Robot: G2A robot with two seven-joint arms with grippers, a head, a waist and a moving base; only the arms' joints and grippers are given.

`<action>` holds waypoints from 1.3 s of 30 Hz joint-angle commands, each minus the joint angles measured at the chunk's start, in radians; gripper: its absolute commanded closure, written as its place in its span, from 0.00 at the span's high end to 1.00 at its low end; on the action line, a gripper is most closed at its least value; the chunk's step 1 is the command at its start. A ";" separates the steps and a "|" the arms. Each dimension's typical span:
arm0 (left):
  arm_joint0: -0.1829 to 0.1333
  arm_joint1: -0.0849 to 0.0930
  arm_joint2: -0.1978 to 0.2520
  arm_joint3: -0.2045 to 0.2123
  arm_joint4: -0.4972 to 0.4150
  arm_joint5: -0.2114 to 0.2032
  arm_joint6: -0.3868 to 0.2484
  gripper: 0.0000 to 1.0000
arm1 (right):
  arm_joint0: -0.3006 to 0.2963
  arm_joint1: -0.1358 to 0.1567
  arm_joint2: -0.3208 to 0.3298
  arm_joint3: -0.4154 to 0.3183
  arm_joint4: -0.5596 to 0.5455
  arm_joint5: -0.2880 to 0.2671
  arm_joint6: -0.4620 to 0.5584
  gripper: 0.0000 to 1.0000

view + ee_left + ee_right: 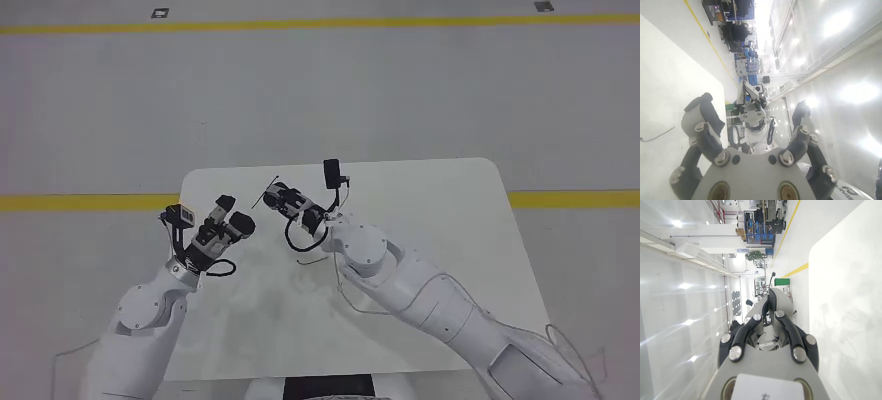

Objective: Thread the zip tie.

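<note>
**Above the table point(450, 220) — zip tie point(771, 281) held out for threading**

Clear of the tabletop, the right gripper point(769, 294) is pinched tight on the black zip tie. One end pokes out past its fingertips, probably so the other arm can take or feed it. The right arm is bent inward, its wrist turned toward the left gripper point(238, 213). That one faces it, near but not touching, its fingers spread wide and empty — apparently placed to receive the end.
</note>
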 commanded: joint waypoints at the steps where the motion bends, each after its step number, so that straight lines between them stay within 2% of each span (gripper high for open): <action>1: 0.000 0.000 0.000 0.000 0.000 0.000 0.000 1.00 | 0.000 0.000 0.000 0.000 0.000 0.000 0.000 0.00; 4: -0.008 -0.001 0.007 0.004 0.018 0.008 0.025 1.00 | -0.002 0.000 -0.001 0.000 -0.004 0.002 0.000 0.00; 7: -0.012 -0.001 0.013 0.008 0.025 0.006 0.035 1.00 | -0.013 -0.003 -0.003 -0.013 -0.039 0.037 0.002 0.00; 8: -0.013 -0.001 0.014 0.012 0.025 0.005 0.037 0.95 | -0.016 -0.006 -0.003 -0.018 -0.050 0.051 -0.001 0.00; 10: -0.013 -0.001 0.016 0.016 0.024 0.006 0.039 0.62 | -0.021 -0.010 -0.001 -0.023 -0.059 0.060 -0.005 0.00; 12: -0.014 -0.001 0.018 0.019 0.025 0.006 0.041 0.51 | -0.027 -0.015 0.002 -0.023 -0.069 0.070 -0.006 0.00; 16: -0.015 0.000 0.022 0.026 0.023 0.009 0.039 0.44 | -0.032 -0.027 0.003 -0.026 -0.083 0.083 0.000 0.00; 17: -0.016 0.000 0.024 0.026 0.020 0.010 0.038 0.38 | -0.033 -0.029 0.003 -0.025 -0.086 0.085 0.001 0.00; 20: -0.020 0.000 0.029 0.032 0.021 0.008 0.037 0.32 | -0.039 -0.038 0.007 -0.019 -0.094 0.093 0.001 0.00; 27: -0.031 0.000 0.038 0.045 0.027 0.007 0.037 0.25 | -0.051 -0.052 0.024 -0.016 -0.114 0.105 0.007 0.00; 29: -0.033 0.001 0.039 0.047 0.027 0.007 0.037 0.13 | -0.056 -0.055 0.030 -0.019 -0.123 0.110 0.011 0.00; 30: -0.033 0.001 0.040 0.048 0.027 0.007 0.036 0.11 | -0.058 -0.056 0.032 -0.020 -0.126 0.112 0.014 0.00; 35: -0.037 0.002 0.043 0.055 0.025 0.009 0.030 0.09 | -0.068 -0.063 0.046 -0.023 -0.144 0.124 0.023 0.00; 38: -0.038 0.003 0.044 0.056 0.024 0.009 0.028 0.05 | -0.073 -0.067 0.054 -0.025 -0.155 0.131 0.026 0.00; 39: -0.038 0.003 0.044 0.056 0.024 0.009 0.028 0.00 | -0.075 -0.069 0.056 -0.025 -0.158 0.133 0.027 0.00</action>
